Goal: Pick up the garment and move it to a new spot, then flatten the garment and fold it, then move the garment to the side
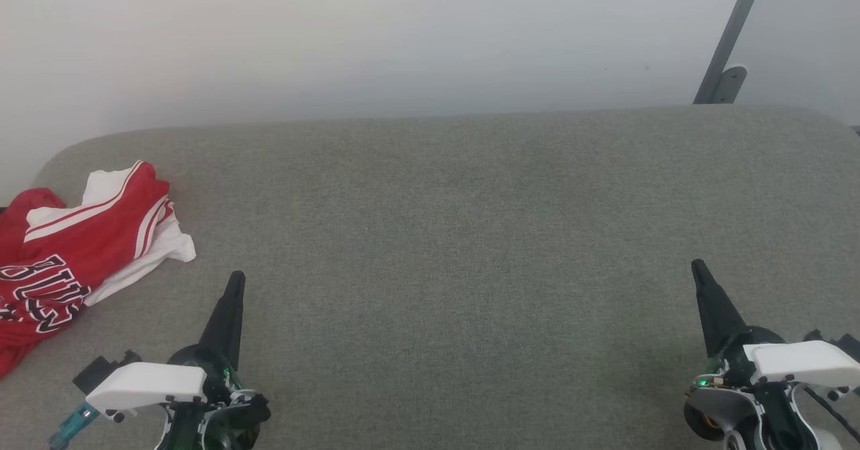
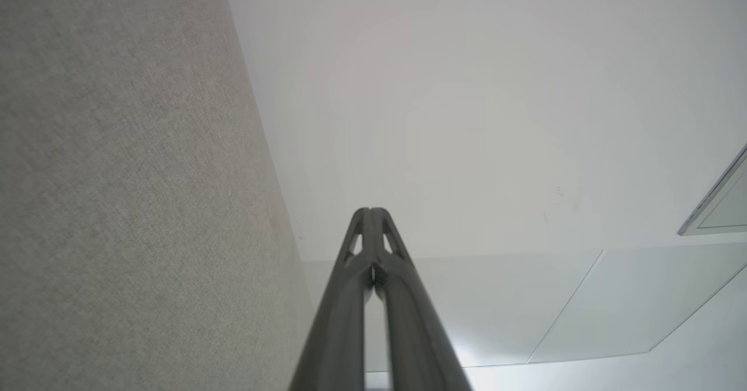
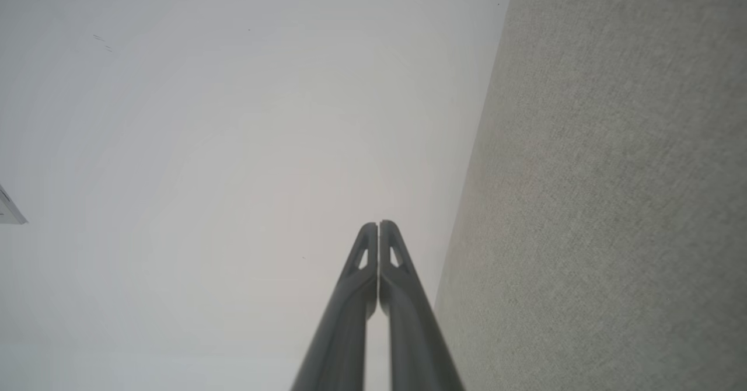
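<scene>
Pick-up pending: garment (image 1: 74, 262) heaped left on bench (image 1: 457, 235) (left end effector (image 1: 235, 279), right end effector (image 1: 697, 266) closed, empty). Next: open, reach left.

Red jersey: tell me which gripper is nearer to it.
Left. The left gripper, shut, points up just right of the crumpled red jersey, not touching it. The right gripper, also shut, sits far across the grey padded surface at the opposite side.
</scene>
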